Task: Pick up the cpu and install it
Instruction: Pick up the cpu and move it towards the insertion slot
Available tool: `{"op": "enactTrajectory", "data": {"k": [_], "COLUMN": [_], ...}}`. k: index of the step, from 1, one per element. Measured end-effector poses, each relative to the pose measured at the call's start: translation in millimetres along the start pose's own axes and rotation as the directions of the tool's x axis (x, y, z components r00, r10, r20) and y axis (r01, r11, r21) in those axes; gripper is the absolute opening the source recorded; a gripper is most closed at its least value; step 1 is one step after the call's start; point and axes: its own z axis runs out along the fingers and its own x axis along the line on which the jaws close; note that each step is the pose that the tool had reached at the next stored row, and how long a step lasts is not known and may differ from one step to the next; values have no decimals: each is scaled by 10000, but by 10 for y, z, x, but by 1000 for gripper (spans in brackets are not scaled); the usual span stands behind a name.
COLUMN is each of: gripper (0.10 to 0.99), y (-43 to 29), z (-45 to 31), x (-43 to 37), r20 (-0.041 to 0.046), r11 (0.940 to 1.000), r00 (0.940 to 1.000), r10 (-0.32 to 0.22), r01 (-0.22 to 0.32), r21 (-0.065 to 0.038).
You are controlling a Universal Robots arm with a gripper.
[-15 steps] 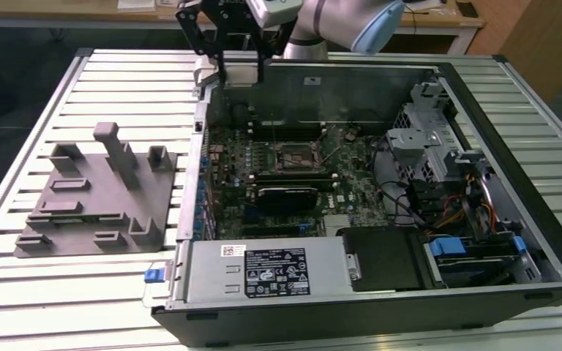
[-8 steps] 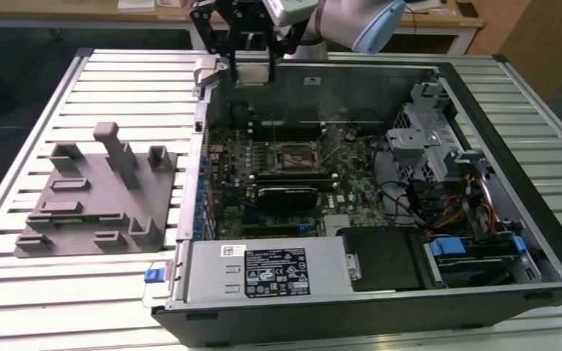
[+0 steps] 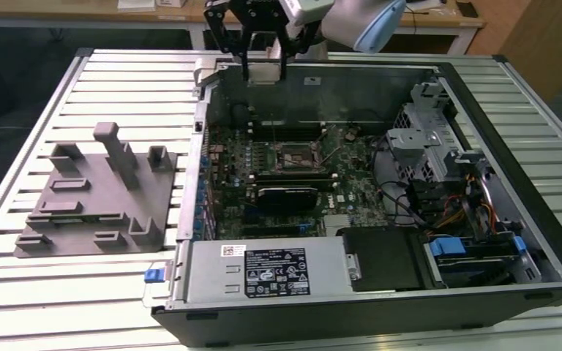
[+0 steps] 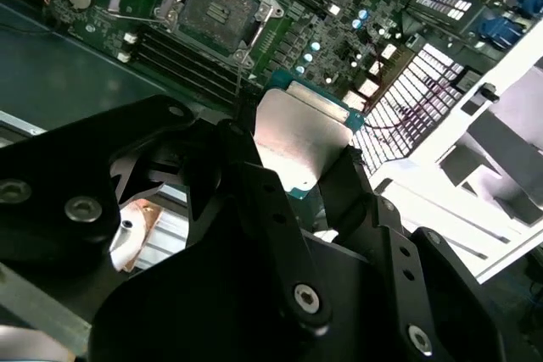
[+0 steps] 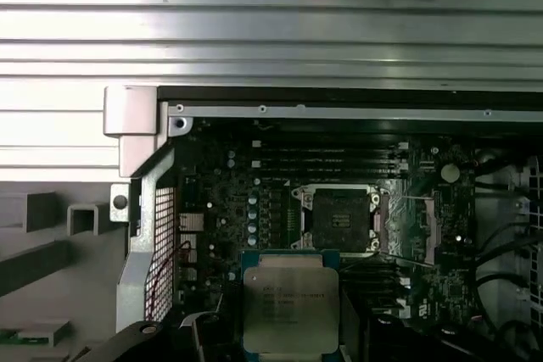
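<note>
My gripper (image 3: 263, 67) hangs above the back wall of the open computer case (image 3: 476, 95) and is shut on the cpu (image 3: 264, 72). In both wrist views the cpu (image 4: 299, 135) (image 5: 291, 307) is a flat square chip with a silvery metal top and a green rim, clamped by its edges between the black fingers (image 4: 254, 184). The dark square socket (image 3: 294, 155) (image 5: 339, 218) (image 4: 222, 8) with its metal frame lies open on the motherboard, below and ahead of the chip, apart from it.
A grey plastic fixture (image 3: 96, 194) with upright posts sits on the slatted table (image 3: 37, 292) at the exterior view's left. Inside the case are memory slots (image 5: 327, 157), a power supply (image 3: 261, 270), drive cages (image 3: 427, 139) and loose cables (image 3: 456, 212).
</note>
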Motion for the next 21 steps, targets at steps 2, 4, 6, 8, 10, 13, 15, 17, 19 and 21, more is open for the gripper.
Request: {"op": "enactTrajectory", "data": {"k": [2, 4, 6, 8, 10, 13, 15, 17, 19, 21], "gripper": [541, 541, 541, 541, 541, 541, 541, 541, 541, 541], "y": [6, 11, 17, 23, 29, 37, 42, 43, 44, 45], "z": [1, 1, 2, 2, 3, 5, 8, 16, 26, 44], "x": [-34, -66, -99, -132, -166, -218, -255, -294, -327, -354], "r20": [0, 0, -1, -1, 0, -1, -1, 0, -1, 0], "r11": [10000, 10000, 10000, 10000, 10000, 10000, 10000, 10000, 10000, 10000], "r00": [10000, 10000, 10000, 10000, 10000, 10000, 10000, 10000, 10000, 10000], "r10": [0, 0, 1, 0, 0, 0, 1, 0, 0, 0], "r01": [0, 0, -1, 0, 0, 0, -1, 0, 0, 0], "r21": [0, 0, 0, 1, 1, 1, 1, -1, 1, -1]}}
